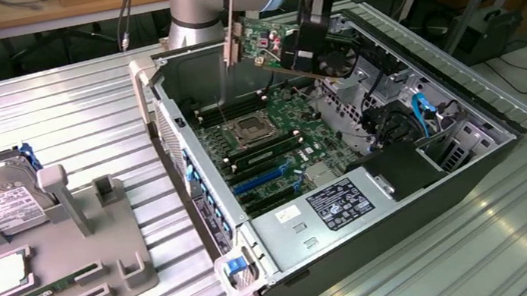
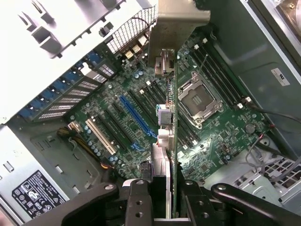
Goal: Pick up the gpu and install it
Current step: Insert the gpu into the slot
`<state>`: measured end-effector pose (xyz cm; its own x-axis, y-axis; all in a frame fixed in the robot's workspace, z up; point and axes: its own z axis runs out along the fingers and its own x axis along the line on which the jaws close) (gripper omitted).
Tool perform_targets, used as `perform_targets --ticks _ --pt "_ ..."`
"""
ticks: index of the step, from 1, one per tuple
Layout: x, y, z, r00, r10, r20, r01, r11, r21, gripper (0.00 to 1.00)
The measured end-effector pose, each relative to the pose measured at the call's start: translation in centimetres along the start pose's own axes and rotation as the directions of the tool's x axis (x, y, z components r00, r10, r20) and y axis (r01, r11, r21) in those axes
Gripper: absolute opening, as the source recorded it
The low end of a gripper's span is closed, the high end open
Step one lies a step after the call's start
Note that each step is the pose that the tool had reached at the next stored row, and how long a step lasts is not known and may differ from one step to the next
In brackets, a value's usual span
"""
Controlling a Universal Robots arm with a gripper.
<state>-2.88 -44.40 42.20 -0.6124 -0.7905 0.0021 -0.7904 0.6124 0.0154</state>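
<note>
Exterior view, card first: the thin flat green circuit-board gpu [image 1: 265,44] hangs in the air over the far end of the open case. Its silver metal end bracket [image 1: 228,41] is at the exterior view's left end, pointing down. The black two-finger gripper [image 1: 300,57] is clenched on the gpu around its middle. Wrist view agrees: the card sits edge-on between the fingers, with a finned silver heatsink [image 2: 160,162] on one face just beyond them.

My read on handling:
- Light and stiff but fragile: thin board, exposed parts, bare edge connector.
- The faces give decent friction, but a hold this far from the bracket leaves that end free to sag or twist.
- Best purchase is bare board or the heatsink, not the chips.

Surroundings, from the exterior view's left:
- A silver hard drive with white label [image 1: 1,202] sits in a grey plastic fixture tray [image 1: 104,253].
- A narrow green RAM stick [image 1: 43,293] lies flat in the same tray. Both are well apart from the card.
- The open grey steel computer case [image 1: 172,137] rests on a slatted aluminium table [image 1: 520,237].
- A green motherboard [image 1: 293,140] lines the case floor, with a square CPU socket [image 1: 249,131] below the card and long blue expansion slots [image 1: 262,180] nearer the camera.
- A silver power supply with black label [image 1: 337,203] fills the near end of the case.
- Blue cables [image 1: 422,108] run on the right.

Likely obstructions are the case wall beside the bracket and those loose cables.
</note>
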Motion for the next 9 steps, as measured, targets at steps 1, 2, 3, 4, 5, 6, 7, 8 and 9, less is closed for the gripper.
perform_targets --ticks 1,2,3,4,5,6,7,8,9 --pt "0.0 0.0 0.0 1.0 -0.008 -0.0002 0.008 1.0 0.0 0.28" --pt "0.0 0.0 0.0 0.9999 -0.016 -0.0002 0.016 0.9999 0.0 0.28" --pt "0.0 0.0 0.0 0.9997 -0.024 -0.0004 0.024 0.9997 0.0 0.28" --pt "0.0 0.0 0.0 0.9995 -0.032 -0.0005 0.032 0.9995 0.0001 0.28" --pt "0.0 0.0 0.0 0.9992 -0.04 -0.0006 0.04 0.9992 0.0001 0.28" --pt "0.0 0.0 0.0 0.9988 -0.048 -0.0007 0.048 0.9988 0.0001 0.28" --pt "0.0 0.0 0.0 0.9984 -0.057 -0.0008 0.057 0.9984 0.0001 0.28" --pt "0.0 0.0 0.0 0.9979 -0.065 -0.001 0.065 0.9979 0.0001 0.28" --pt "0.0 0.0 0.0 0.9973 -0.073 -0.0011 0.073 0.9973 0.0001 0.28"
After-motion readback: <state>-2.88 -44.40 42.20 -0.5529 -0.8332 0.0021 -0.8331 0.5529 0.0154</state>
